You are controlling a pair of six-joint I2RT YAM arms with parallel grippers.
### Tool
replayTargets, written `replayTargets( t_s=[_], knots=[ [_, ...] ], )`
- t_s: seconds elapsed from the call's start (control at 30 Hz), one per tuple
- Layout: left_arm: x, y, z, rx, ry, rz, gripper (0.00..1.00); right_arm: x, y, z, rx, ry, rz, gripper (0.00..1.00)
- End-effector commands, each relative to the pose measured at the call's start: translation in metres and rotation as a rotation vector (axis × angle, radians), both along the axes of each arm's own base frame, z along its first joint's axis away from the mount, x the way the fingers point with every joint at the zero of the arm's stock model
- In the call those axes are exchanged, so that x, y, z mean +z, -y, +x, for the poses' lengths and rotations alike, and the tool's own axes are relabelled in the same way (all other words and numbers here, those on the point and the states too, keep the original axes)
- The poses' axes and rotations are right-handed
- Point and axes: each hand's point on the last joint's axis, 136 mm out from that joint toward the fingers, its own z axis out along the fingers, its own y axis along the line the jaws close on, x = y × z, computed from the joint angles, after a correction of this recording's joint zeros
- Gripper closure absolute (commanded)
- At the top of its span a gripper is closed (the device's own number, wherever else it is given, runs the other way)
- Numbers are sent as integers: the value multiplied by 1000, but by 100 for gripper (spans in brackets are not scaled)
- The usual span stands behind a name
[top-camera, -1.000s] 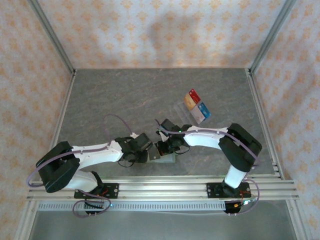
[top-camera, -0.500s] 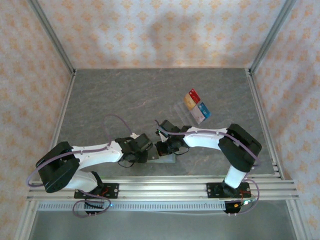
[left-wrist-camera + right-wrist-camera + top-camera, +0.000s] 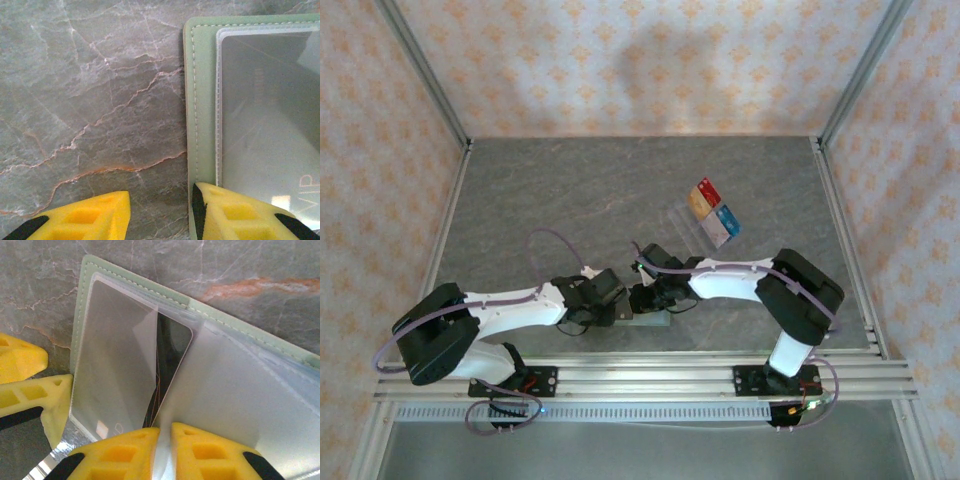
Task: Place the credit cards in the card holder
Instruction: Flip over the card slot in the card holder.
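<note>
L gripper (image 3: 160, 200) open, pins card holder (image 3: 200, 75); R gripper (image 3: 162, 432) near-shut, grip unclear. Risk: black card (image 3: 172, 350) only half-in, may jam or slip out.

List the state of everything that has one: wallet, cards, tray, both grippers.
wallet: lying open, clear pockets up
black card: partway into a wallet pocket, near end out
other clear pocket: empty
tray: holding the loose cards
loose cards: in the tray, not yet loaded
left gripper: open, straddling the wallet's edge
right gripper: jaws nearly together at the black card's near end, grip unclear
</note>
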Motion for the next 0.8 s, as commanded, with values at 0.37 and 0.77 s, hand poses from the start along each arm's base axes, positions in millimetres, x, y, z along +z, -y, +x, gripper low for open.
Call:
replayTargets(
  t_s=[0.37,0.77],
  knots=[
    [-23,-14,-13,26,-37,38,60,34,20,4,-48,86,-81,80],
    [-24,-13,-13,27,-38,36,60,31,41,35,-76,183,-323,77]
  ],
)
